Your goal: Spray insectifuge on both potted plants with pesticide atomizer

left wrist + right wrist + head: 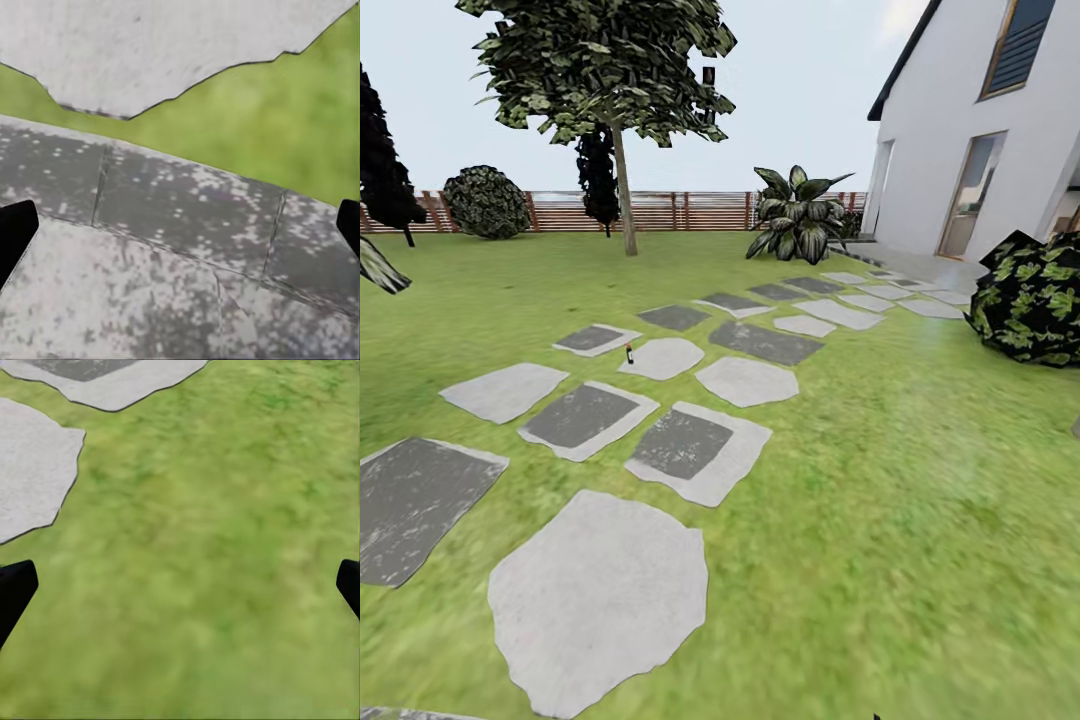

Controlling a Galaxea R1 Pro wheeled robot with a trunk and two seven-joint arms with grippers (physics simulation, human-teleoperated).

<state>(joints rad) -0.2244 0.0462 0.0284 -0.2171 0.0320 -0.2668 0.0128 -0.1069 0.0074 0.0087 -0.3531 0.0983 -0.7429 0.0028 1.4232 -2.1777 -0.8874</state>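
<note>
Pesticide atomizer (628, 352) upright — stepping stone's (662, 358) edge

Far ahead of me, at about eleven o'clock, I see the pesticide atomizer (628, 352). It is a tiny slender bottle, standing upright, with a dark body; its details are too small to tell. It stands at the left edge of a pale stepping stone (663, 357), where this stone meets the lawn (880, 470) of the garden. Another stone with a dark centre (596, 339) lies just beside it, at its ten o'clock.
</note>
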